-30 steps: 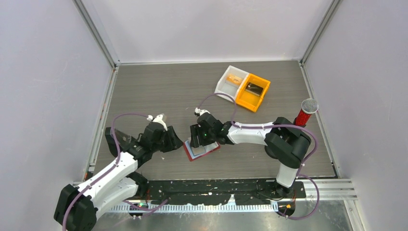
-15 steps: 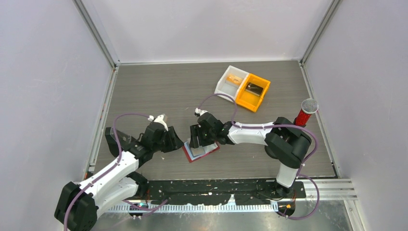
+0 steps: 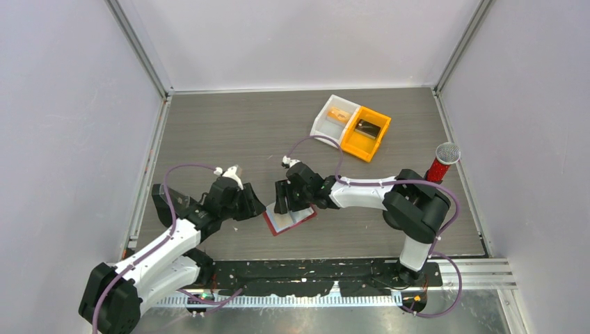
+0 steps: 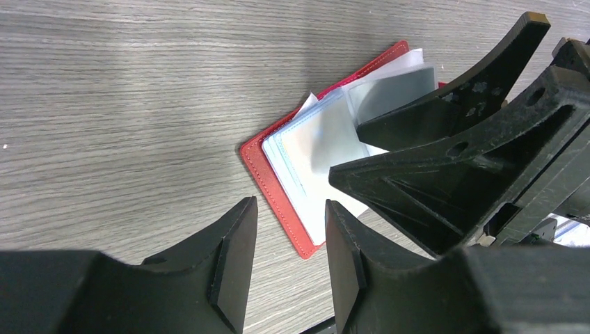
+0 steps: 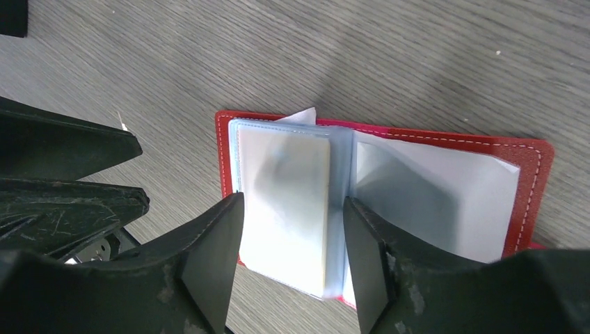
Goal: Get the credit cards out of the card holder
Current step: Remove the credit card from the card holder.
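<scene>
The red card holder [image 3: 285,223] lies open on the table, its pale blue-grey sleeves fanned up. In the right wrist view the holder [image 5: 431,195] shows no orange card in its sleeves. My right gripper [image 3: 291,203] is open just above it, and its jaws [image 5: 292,261] straddle the left stack of sleeves [image 5: 285,202]. My left gripper [image 3: 254,207] is open at the holder's left edge; its jaws [image 4: 285,268] stand over bare table beside the red corner [image 4: 278,202]. One orange-tan credit card [image 3: 340,115] lies in the white bin.
A white bin [image 3: 327,120] and an orange bin [image 3: 356,146] stand side by side at the back right; the orange one holds a dark flat item [image 3: 369,127]. A red cylinder with a grey mesh head [image 3: 441,163] stands at the right edge.
</scene>
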You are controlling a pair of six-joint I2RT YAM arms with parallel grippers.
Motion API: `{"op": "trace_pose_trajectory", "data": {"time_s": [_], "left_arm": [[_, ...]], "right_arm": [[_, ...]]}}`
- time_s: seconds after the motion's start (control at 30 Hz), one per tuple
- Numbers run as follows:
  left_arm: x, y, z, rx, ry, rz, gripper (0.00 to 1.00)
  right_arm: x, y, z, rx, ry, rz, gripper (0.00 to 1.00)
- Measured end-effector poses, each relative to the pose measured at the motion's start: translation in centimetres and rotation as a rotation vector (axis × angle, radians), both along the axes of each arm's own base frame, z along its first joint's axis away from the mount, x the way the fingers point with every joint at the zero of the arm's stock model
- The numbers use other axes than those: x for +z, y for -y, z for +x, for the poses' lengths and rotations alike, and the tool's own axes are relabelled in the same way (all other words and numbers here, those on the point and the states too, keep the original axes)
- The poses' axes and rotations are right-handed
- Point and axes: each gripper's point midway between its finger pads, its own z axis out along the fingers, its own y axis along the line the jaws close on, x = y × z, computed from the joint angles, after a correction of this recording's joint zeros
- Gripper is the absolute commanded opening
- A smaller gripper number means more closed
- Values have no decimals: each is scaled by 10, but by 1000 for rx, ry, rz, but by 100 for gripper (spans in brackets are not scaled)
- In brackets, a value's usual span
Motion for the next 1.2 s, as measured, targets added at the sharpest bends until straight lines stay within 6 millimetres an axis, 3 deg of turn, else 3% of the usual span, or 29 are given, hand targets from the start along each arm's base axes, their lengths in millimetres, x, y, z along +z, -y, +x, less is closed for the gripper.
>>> {"op": "trace_pose_trajectory", "data": {"time_s": [0.27,0.53,0.8,1.2], "left_arm": [[-3,-1,-1,1,-5,4,43],[-1,-4,0,12,9,2,43],[-2,-9,-2,26,20,1,43],[-3,-11,-2,34,22,2,42]], "right_arm": [[-1,3,0,-8,18,-24,74],[2,9,-3,-3,111,-148,77],[10,5,-5,8,185,-213,77],[-9,14,-5,4,182,-286,75]]}}
